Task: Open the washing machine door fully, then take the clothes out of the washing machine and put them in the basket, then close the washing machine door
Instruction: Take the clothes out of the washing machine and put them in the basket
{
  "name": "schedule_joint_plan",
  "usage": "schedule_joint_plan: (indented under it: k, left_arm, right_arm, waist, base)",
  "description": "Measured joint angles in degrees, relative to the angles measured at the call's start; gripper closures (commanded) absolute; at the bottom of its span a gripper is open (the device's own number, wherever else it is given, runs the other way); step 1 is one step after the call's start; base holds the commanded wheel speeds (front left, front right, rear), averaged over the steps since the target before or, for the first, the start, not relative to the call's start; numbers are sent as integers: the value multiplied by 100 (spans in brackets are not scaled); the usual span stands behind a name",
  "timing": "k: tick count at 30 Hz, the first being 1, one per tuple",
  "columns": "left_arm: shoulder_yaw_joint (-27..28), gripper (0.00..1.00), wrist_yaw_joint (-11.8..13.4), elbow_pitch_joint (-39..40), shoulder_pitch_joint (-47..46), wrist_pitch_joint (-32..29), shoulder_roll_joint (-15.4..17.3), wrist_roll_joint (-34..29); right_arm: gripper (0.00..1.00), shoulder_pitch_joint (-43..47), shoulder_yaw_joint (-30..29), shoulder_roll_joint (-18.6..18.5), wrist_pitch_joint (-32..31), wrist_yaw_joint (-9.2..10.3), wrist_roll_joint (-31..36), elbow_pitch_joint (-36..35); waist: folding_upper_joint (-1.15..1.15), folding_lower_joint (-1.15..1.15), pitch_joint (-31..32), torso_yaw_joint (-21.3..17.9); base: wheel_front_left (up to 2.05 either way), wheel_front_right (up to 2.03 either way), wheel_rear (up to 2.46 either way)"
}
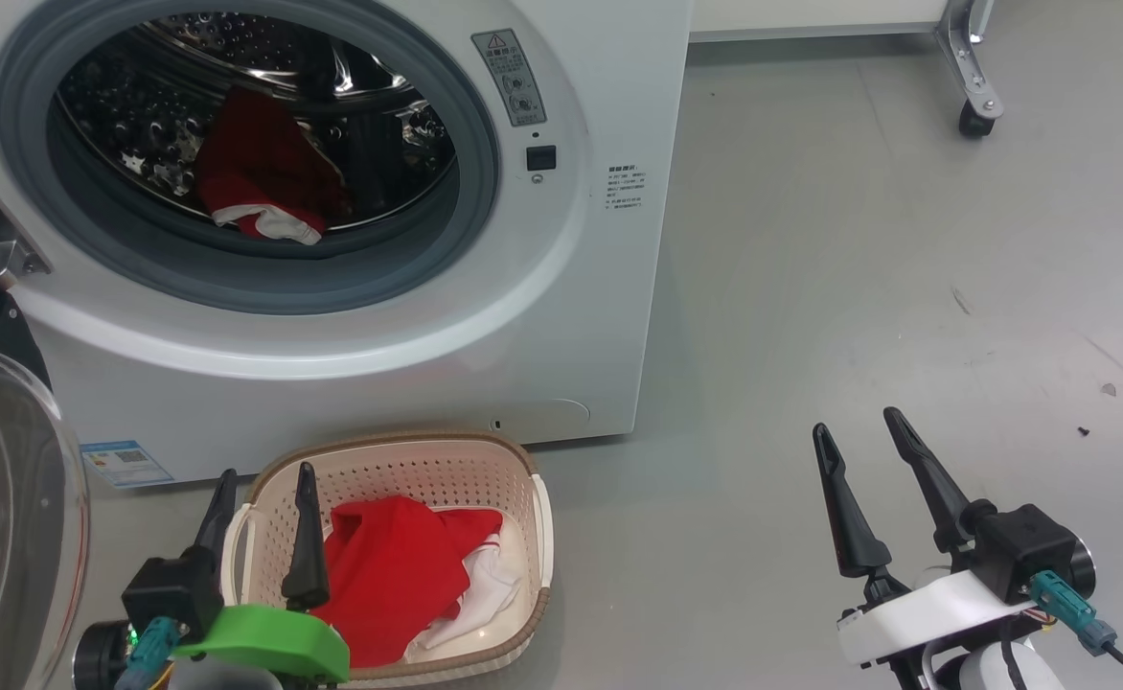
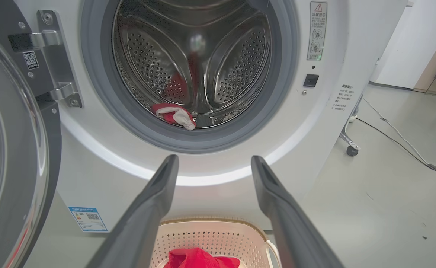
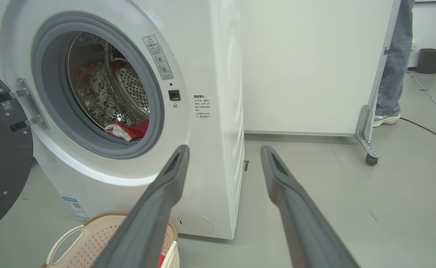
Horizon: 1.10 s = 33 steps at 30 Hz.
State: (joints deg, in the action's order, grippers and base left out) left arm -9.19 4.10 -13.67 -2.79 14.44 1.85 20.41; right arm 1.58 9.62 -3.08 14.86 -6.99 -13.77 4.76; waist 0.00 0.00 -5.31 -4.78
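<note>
Grey floor (image 1: 859,287). I see the washing machine (image 1: 571,316), its door (image 1: 6,517) swung open, red clothes (image 1: 264,172) in drum (image 1: 140,96) and basket (image 1: 399,458); my left gripper (image 1: 266,471) and right gripper (image 1: 857,421) gape wide, empty.

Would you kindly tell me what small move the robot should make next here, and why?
Probably lift the open, empty left claw from above the basket towards the drum opening: a red and white garment lies inside the washing machine, the door stands open, and one red garment is already in the basket.
</note>
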Motion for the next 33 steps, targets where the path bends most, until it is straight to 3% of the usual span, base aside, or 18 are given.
schedule_joint_plan:
  k: [33]
  left_arm:
    - [-160, 0, 174, 1055, 896, 0, 60, 84]
  right_arm:
    - [0, 130, 4, 48, 0, 0, 24, -97]
  waist:
    - [0, 0, 13, 45]
  base:
    - [0, 0, 0]
